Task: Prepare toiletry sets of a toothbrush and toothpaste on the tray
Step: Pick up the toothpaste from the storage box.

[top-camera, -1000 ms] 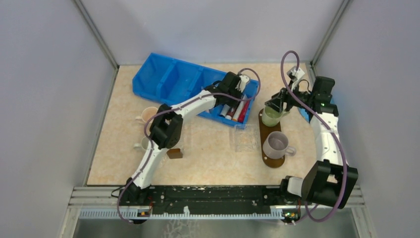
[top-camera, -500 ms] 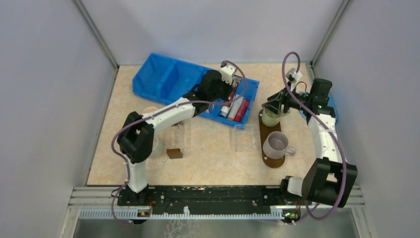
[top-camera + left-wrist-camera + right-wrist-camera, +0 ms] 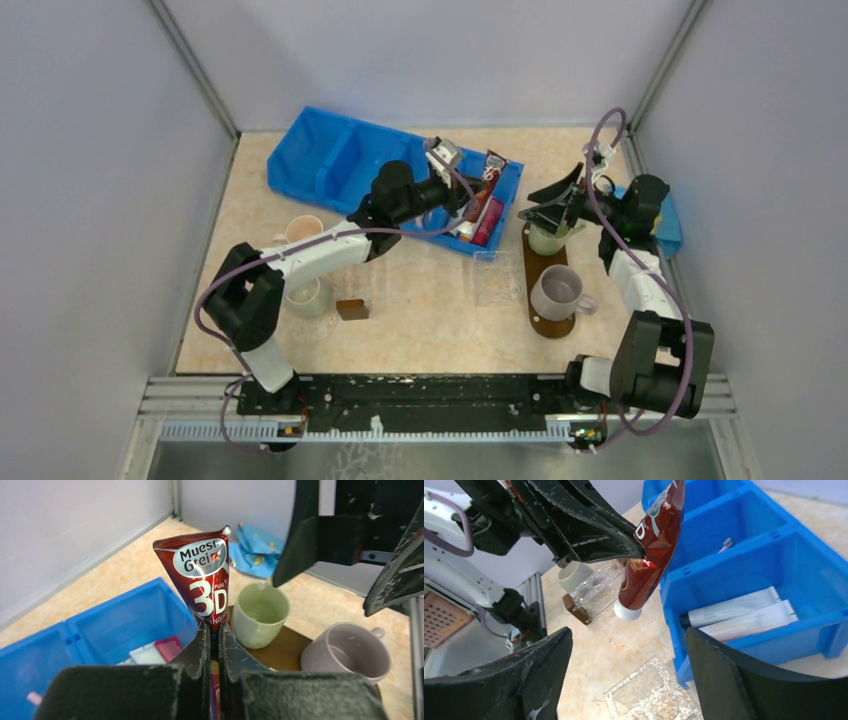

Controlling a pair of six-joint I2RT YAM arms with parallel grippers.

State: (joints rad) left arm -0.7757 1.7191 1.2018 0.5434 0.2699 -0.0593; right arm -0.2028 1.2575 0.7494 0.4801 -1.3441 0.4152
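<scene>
A red toothpaste tube (image 3: 201, 577) stands crimped end up between the shut fingers of my left gripper (image 3: 215, 630). Its white cap hangs down in the right wrist view, red tube (image 3: 649, 545). In the top view the left gripper (image 3: 472, 192) holds the tube (image 3: 490, 175) over the right end of the blue bin (image 3: 350, 160). My right gripper (image 3: 548, 203) is open and empty, just above the green mug (image 3: 545, 240) on the dark brown tray (image 3: 535, 270). A mauve mug (image 3: 555, 290) also stands on the tray. More toothpaste tubes (image 3: 736, 612) lie in the bin (image 3: 764, 555).
Two pale mugs (image 3: 304, 231) (image 3: 306, 298) and a small brown block (image 3: 352, 309) are at the left. A clear plastic dish (image 3: 497, 278) lies beside the tray, seen as the dish (image 3: 651, 695) below my right fingers. A blue cloth (image 3: 668, 222) lies at the far right.
My left gripper has lifted the red tube out of the bin. The right gripper has opened wider and tilted up over the green mug.
</scene>
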